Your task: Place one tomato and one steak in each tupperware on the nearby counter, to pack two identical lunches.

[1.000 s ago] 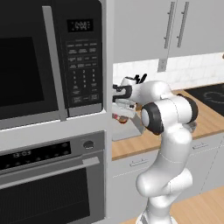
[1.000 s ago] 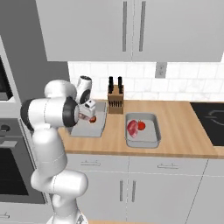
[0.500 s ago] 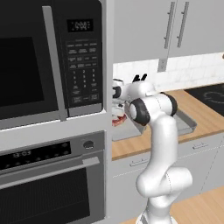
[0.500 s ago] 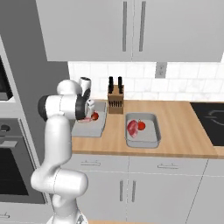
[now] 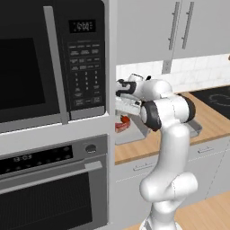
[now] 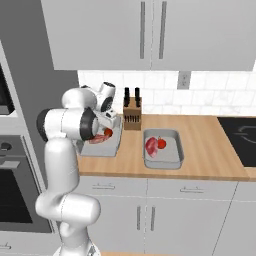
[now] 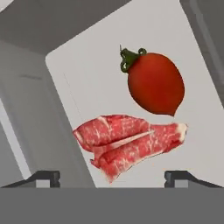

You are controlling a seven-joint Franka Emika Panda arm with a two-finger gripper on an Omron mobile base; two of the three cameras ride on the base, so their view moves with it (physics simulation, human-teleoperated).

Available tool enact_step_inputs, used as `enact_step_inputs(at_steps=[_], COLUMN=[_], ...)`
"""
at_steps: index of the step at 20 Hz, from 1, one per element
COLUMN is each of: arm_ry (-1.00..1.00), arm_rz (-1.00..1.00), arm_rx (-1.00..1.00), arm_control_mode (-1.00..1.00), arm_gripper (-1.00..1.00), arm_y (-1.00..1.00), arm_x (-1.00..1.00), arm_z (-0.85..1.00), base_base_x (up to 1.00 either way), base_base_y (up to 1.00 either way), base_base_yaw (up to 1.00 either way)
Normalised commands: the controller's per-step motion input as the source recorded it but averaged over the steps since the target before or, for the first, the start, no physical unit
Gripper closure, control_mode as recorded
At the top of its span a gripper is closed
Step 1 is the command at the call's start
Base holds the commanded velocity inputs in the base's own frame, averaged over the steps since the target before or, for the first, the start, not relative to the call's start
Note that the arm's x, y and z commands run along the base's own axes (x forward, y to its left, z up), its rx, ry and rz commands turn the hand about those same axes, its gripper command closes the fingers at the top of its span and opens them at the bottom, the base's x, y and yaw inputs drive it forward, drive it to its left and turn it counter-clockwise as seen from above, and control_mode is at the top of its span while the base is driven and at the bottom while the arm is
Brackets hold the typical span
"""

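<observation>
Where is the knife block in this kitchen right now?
In the right base view, the knife block stands on the counter against the tiled wall, behind and between the two tupperware containers.

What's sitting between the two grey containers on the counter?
The knife block stands by the wall, behind the gap between the left tupperware and the right tupperware; the counter directly between them is bare, per the right base view.

White arm (image 6: 62, 150) — dark joints

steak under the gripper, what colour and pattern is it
Pinkish-red with pale white marbling and edges; the steak shows best in the hand view, beside the tomato.
</observation>
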Motion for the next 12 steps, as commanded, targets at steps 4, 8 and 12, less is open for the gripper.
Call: enact_step_inputs(at_steps=[4, 8, 12], arm_ry=[-0.75, -0.87, -0.89], arm_rz=[0.0, 0.0, 0.0], arm_rx=[0.04, 0.0, -0.01], arm_control_mode=[-1.0, -1.0, -1.0], arm_gripper=[-1.0, -1.0, -1.0], arm_y=[-0.52, -0.38, -0.5], arm_x=[-1.0, -1.0, -1.0], arm_z=[0.86, 0.87, 0.85], base_base_x=[0.0, 0.0, 0.0], base_base_y=[0.0, 0.0, 0.0], base_base_yaw=[0.0, 0.0, 0.0])
